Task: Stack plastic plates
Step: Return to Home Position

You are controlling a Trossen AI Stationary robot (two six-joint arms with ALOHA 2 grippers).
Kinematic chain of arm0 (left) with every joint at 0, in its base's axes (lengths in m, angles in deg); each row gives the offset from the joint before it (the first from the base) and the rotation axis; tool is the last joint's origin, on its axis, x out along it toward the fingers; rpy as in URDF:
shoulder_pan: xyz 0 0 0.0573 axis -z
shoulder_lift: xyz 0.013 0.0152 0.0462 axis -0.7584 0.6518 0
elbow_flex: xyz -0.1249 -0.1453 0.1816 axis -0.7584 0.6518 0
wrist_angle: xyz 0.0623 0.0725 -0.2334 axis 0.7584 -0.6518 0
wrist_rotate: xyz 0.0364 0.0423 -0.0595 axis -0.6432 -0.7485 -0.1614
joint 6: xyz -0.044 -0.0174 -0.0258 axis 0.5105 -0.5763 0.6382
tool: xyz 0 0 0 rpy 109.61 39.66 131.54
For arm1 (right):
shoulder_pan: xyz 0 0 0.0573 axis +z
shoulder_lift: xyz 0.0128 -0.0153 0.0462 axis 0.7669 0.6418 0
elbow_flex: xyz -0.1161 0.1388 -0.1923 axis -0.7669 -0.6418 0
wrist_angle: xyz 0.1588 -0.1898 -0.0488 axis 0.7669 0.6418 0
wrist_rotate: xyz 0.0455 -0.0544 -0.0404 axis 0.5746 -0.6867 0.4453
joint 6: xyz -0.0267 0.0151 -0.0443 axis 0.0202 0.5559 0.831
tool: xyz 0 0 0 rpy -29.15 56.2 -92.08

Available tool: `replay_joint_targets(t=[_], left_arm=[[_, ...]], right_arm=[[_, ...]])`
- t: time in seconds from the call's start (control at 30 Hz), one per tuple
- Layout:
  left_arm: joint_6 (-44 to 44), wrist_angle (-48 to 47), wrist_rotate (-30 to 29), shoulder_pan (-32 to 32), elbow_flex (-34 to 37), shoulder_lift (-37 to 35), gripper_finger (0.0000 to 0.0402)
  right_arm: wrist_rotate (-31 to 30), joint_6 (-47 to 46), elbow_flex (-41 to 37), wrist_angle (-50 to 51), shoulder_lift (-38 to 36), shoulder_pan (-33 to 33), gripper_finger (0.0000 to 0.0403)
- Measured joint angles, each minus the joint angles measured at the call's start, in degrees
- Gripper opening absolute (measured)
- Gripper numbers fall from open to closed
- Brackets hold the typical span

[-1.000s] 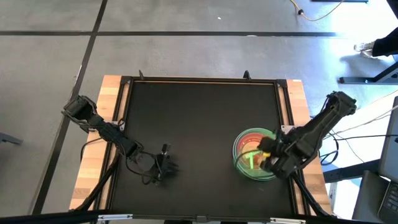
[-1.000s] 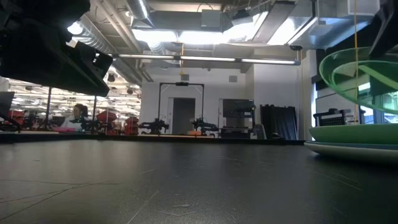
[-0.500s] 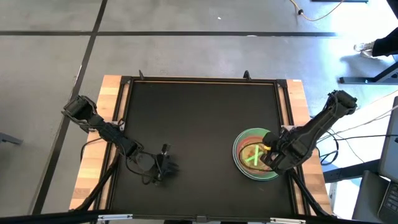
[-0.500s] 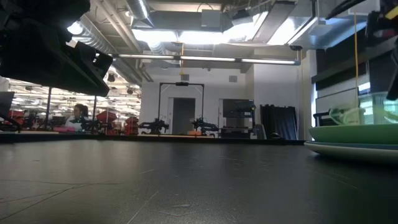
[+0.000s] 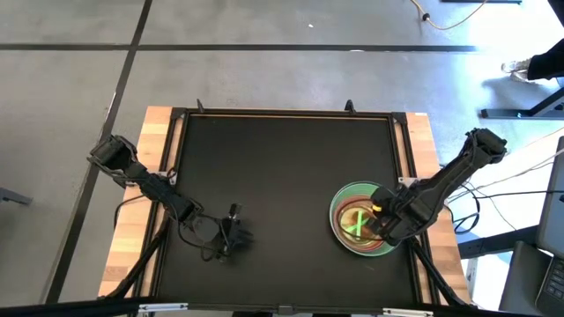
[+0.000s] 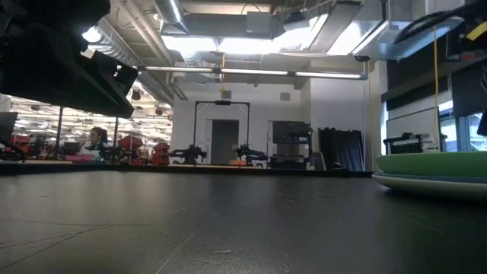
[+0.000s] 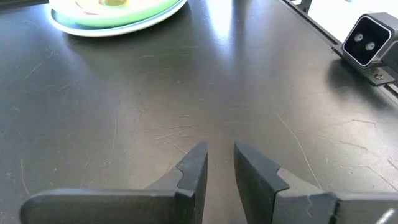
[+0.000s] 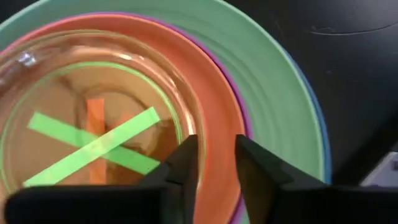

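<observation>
The plastic plates (image 5: pixel 357 231) form one pile at the table's right, near the front edge. In the right wrist view a small translucent plate with two crossed green stripes (image 8: pixel 93 127) lies on top. Under it are an orange plate (image 8: pixel 214 93), a purple rim, a large green plate (image 8: pixel 277 87) and a blue edge. The low view shows the green plate (image 6: pixel 434 164) resting on a white one (image 6: pixel 426 183). My right gripper (image 8: pixel 216 162) hovers open over the pile's right side (image 5: pixel 379 226). My left gripper (image 7: pixel 221 165) waits open, low over the mat at the front left (image 5: pixel 240 234). My right gripper points down with its fingers on either side of the small translucent plate's rim (image 8: pixel 200 134). One fingertip (image 8: pixel 186 158) covers that rim, and whether it touches it I cannot tell. The plate lies flat on the pile.
Black mat (image 5: pixel 282 176) spreads between the two arms. A small camera block (image 7: pixel 368 38) sits at the mat's edge. Metal rails and wooden strips (image 5: pixel 150 194) border the mat on both sides.
My right gripper has come down toward the pile with the small translucent plate. A second ago the plate hung tilted above the pile; now it lies flat on top of the orange plate.
</observation>
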Motion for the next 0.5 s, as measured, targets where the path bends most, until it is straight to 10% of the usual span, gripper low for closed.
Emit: replay_joint_targets(t=[0.5], left_arm=[[-7.6,-10.6,-0.2,-5.1,0.0,-16.0,0.0072]], right_arm=[[-15.8,14.6,7.5,0.3,-0.1,-3.5,0.0129]])
